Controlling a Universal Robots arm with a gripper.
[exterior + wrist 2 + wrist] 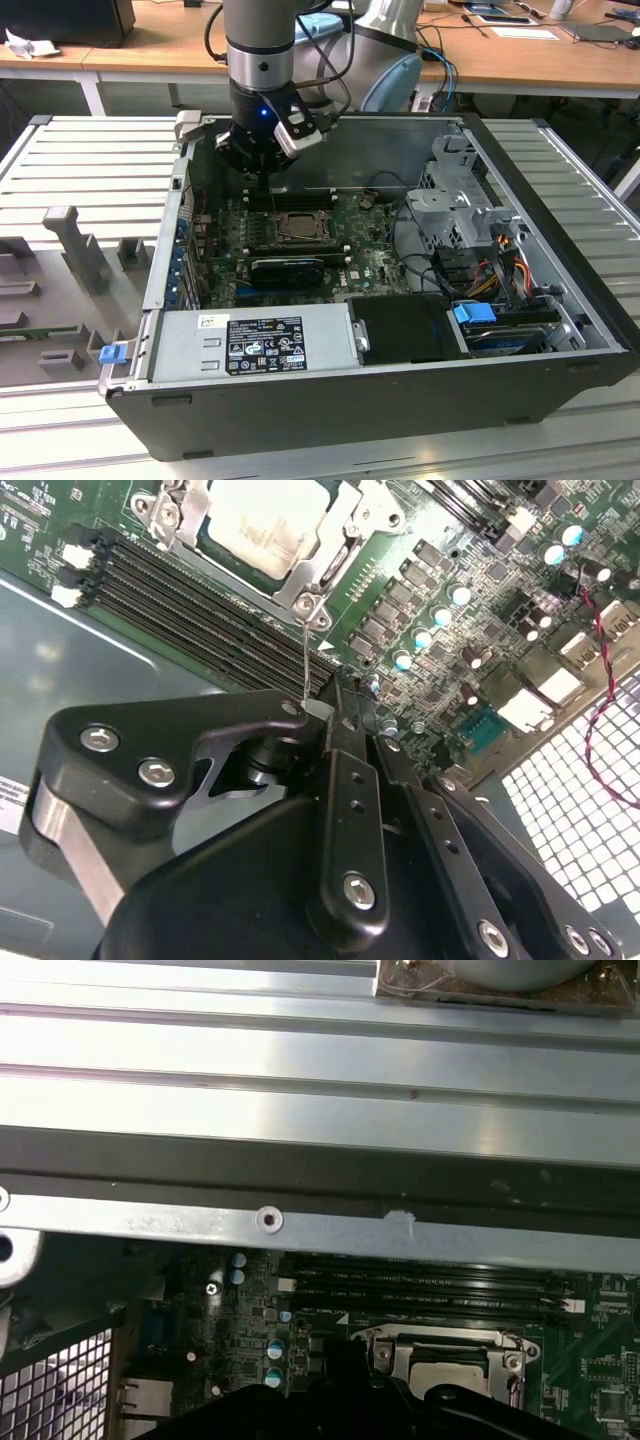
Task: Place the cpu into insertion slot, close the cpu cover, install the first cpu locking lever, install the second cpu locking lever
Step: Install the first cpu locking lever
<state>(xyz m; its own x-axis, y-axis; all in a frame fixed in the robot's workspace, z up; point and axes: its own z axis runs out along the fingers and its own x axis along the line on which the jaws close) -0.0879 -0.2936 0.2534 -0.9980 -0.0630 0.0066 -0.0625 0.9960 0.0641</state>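
Silvery cpu cover [300, 575] lies closed over the cpu [265, 520]; I see my gripper [335, 715] pinched on the thin lever wire [306, 655] beside the memory slots [200, 605].

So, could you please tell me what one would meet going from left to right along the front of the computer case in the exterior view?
Blue latch → grey power supply box with its label → black cover plate → blue drive clip → the case's side wall on the exterior view's right.
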